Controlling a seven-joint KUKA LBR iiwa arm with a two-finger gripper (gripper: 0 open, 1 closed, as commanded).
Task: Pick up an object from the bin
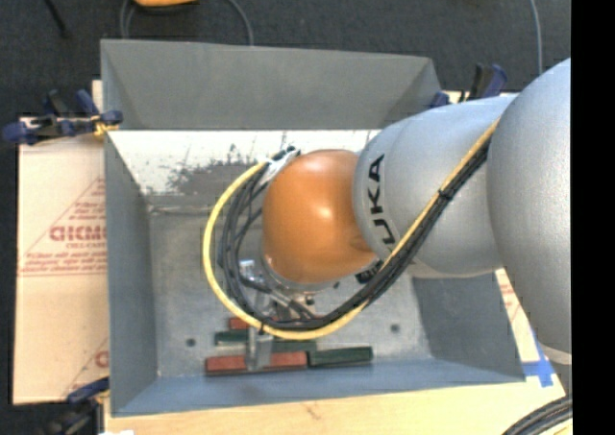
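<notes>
On the grey metal bin's [130, 260] front floor lies a flat red bar [226, 364]. The gripper [255, 349] comes down at its right end, perhaps touching it; open or closed, I cannot tell. Rightward lie a second red bar [288, 359] and a dark green bar [338, 356].

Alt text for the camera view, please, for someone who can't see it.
The robot arm reaches in from the view's right, its pincer low over a row of flat bars along the near wall of the grey bin: a red bar on its left in the view, a green bar on its right. A smaller green piece lies just behind.
</notes>
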